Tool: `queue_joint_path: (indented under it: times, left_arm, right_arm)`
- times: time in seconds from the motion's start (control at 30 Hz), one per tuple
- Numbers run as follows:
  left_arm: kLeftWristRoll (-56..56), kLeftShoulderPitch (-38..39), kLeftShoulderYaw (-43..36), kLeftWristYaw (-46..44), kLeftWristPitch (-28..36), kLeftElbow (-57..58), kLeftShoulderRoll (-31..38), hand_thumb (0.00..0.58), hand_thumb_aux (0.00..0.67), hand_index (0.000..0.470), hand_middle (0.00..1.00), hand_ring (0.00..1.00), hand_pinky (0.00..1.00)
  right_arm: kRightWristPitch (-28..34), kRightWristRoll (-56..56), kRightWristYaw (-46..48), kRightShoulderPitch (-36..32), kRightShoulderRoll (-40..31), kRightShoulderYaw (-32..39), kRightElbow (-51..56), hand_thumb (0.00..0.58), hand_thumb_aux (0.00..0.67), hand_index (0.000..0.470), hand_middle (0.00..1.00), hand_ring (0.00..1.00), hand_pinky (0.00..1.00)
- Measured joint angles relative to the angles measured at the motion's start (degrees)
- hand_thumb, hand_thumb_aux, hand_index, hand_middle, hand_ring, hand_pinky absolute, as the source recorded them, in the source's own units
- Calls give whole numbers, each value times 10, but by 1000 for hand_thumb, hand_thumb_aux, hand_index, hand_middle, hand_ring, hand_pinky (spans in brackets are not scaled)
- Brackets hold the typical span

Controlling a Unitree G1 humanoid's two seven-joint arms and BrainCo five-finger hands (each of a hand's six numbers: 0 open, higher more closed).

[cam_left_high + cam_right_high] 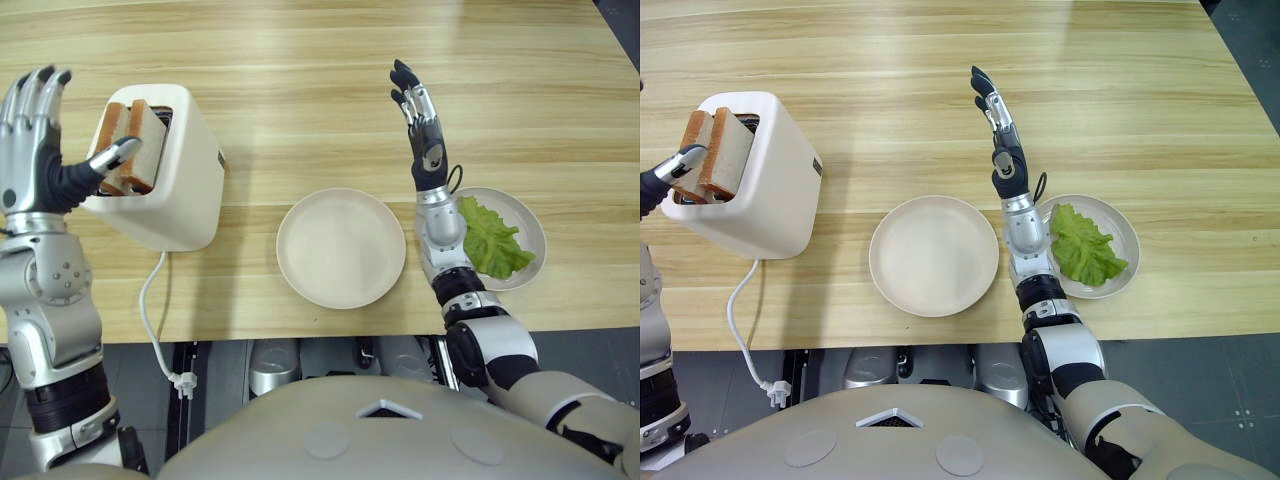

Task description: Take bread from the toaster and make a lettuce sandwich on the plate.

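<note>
at the left edge of the frame, the left hand [35, 140], fingers spread and gripping nothing, sits just left of two bread slices [135, 150] standing upright in the toaster [185, 190], thumb tip at one slice. it is the closer hand. the right hand [425, 125], likewise unclenched, is raised right of centre between the bare plate [340, 248] and the lettuce [490, 240].

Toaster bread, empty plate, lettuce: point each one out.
bread [146, 148], left eye view, right slice's face.
empty plate [341, 247], left eye view, bare centre.
lettuce [490, 240], left eye view, middle of leaf.
</note>
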Motion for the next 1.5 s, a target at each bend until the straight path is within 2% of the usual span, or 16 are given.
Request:
queue_joint_path:
  times: [0.5, 0.53, 0.57, 1.37, 1.43, 1.5]
  left_arm:
    - [-13, 14, -28, 26, 57, 28, -5, 0, 0, 0, 0, 0, 0]
    - [-15, 13, -28, 27, 60, 29, -5, 532, 478, 328, 0, 0, 0]
    - [-19, 13, -28, 27, 62, 30, -5, 580, 670, 460, 0, 0, 0]
    - [-79, 2, -54, 57, 75, 74, -5, 580, 670, 460, 0, 0, 0]
    - [-80, 2, -56, 57, 75, 74, -5, 579, 649, 446, 0, 0, 0]
    - [-80, 2, -58, 57, 75, 74, -4, 580, 665, 456, 0, 0, 0]
  right_arm:
    - [0, -3, 2, 0, -1, -1, 0, 0, 0, 0, 0, 0, 0]
    - [-1, -3, 1, 0, -2, -1, 0, 0, 0, 0, 0, 0, 0]
    - [-1, -3, 1, 0, -2, -1, 0, 0, 0, 0, 0, 0, 0]
    - [-4, -15, -2, 3, -7, 0, -1, 0, 0, 0, 0, 0, 0]
    - [-4, -16, -3, 3, -6, 0, -1, 0, 0, 0, 0, 0, 0]
    - [-4, -17, -6, 3, -6, 0, -1, 0, 0, 0, 0, 0, 0]
